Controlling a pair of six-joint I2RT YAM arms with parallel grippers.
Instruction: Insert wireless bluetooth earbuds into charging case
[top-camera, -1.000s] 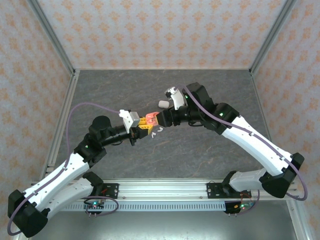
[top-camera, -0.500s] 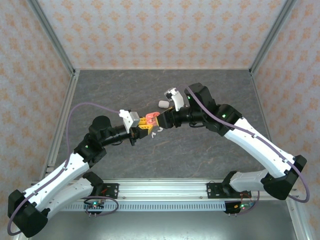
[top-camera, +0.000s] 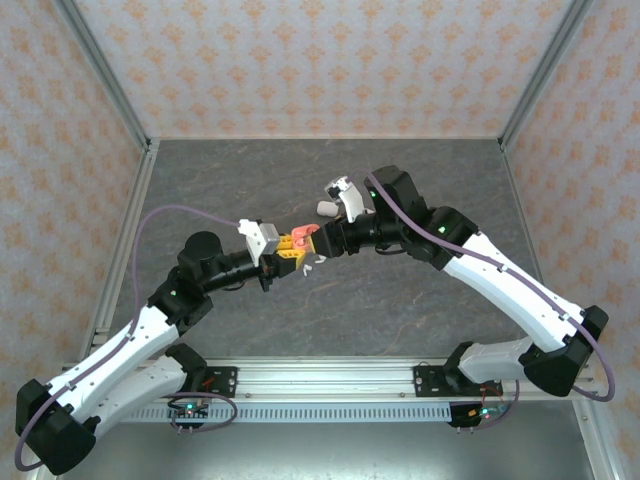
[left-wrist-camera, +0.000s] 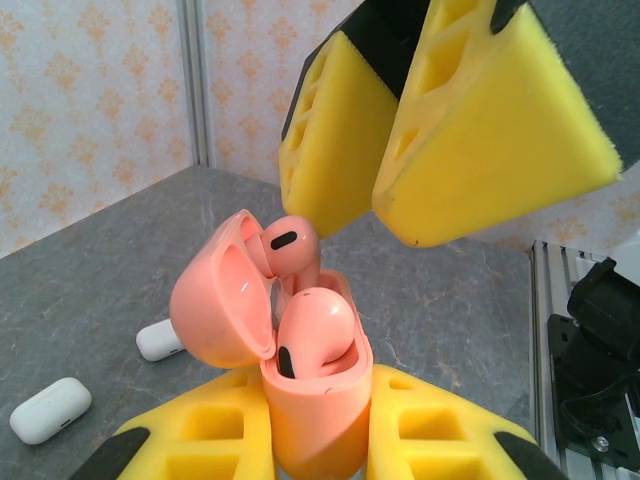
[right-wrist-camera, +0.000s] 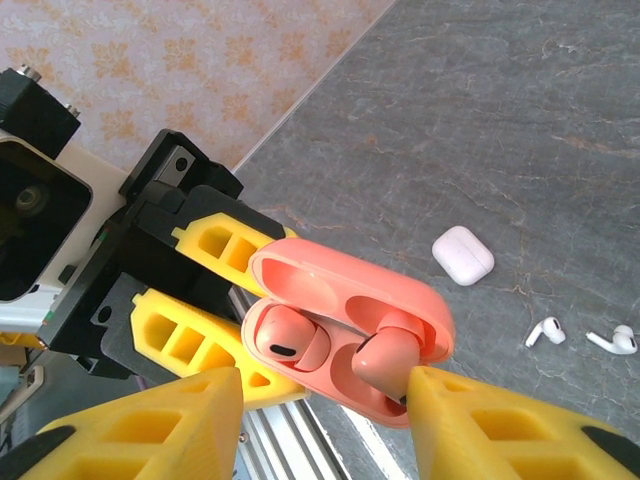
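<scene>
Pink charging case (left-wrist-camera: 320, 400): clamped in left hand (left-wrist-camera: 320, 445). One pink earbud (left-wrist-camera: 315, 335) seated; second pink earbud (left-wrist-camera: 285, 245) proud. Right hand (left-wrist-camera: 375, 215): jaws lately narrowed, empty, just above; seating judged unfinished.

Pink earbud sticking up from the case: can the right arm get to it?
Probably yes. The right gripper is open right by that pink earbud, the case lid is tipped back, and nothing sits between.
</scene>
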